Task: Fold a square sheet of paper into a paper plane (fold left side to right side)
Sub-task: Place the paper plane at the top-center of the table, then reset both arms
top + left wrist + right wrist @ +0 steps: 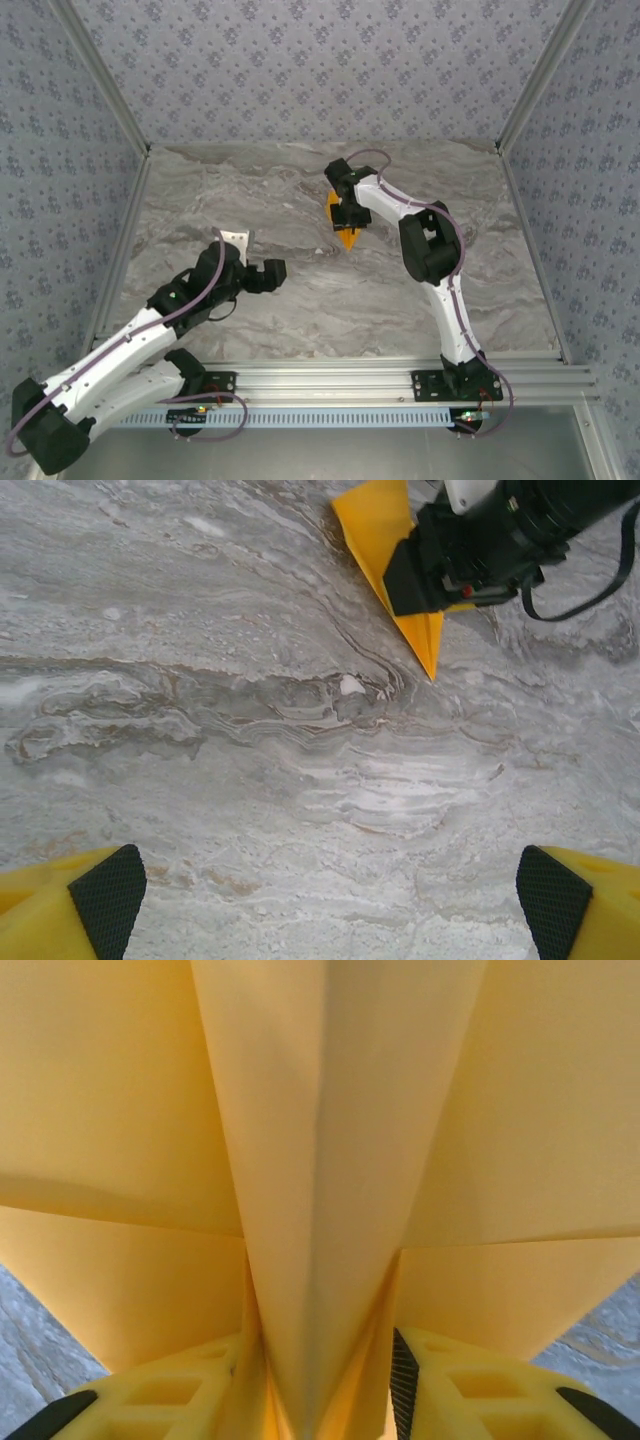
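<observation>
The orange paper plane (346, 232) lies at the middle back of the table, its sharp nose toward the near side. My right gripper (352, 213) is opening at its centre keel; in the right wrist view the folded paper plane (320, 1160) rises between the yellow fingers (450, 1380), wings spread left and right. In the left wrist view the paper plane (385, 540) lies at the top with the black right gripper over it. My left gripper (268, 276) hovers open over bare table left of centre, black pads (105, 900) wide apart and holding nothing.
The marble-patterned table (300, 300) is walled by patterned panels on the left, back and right. An aluminium rail (330, 380) with both arm bases runs along the near edge. A small white tab (235, 238) sits by the left arm's wrist.
</observation>
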